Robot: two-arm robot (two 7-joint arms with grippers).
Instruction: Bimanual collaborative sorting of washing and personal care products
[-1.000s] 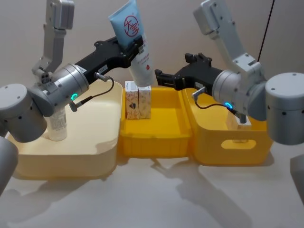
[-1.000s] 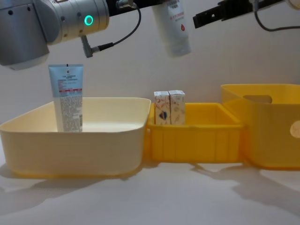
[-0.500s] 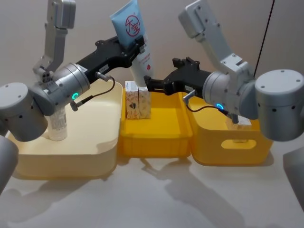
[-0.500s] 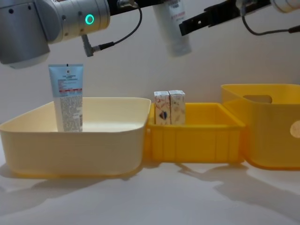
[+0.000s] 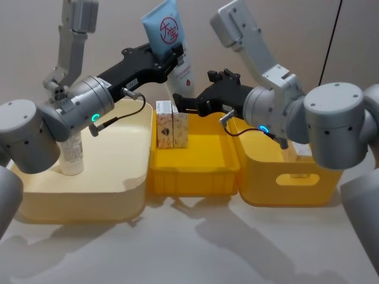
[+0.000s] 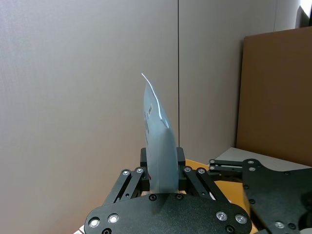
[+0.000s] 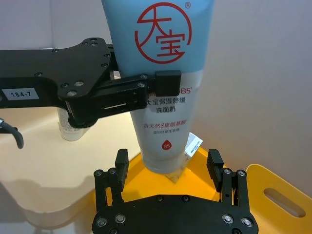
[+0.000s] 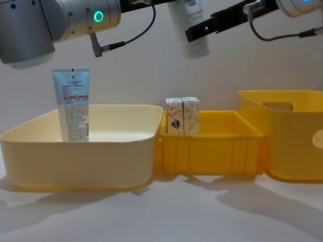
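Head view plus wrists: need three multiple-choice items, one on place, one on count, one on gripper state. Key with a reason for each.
1. Where do the small printed cartons stand side by side?
A) cream bin
B) middle yellow bin
C) right yellow bin

2. How many cartons are there?
A) one
B) three
C) two

3. How is the blue-and-white cleanser tube held?
A) left gripper shut on it, right gripper open
B) both grippers shut on it
C) right gripper alone shut on it

Key:
1 B: they stand at the left side of the middle bin.
2 B: two stand side by side, and one more is in the right bin.
3 A: the left gripper clamps the tube cap down in the air, while the right gripper's fingers are spread wider than the tube, by its cap end.
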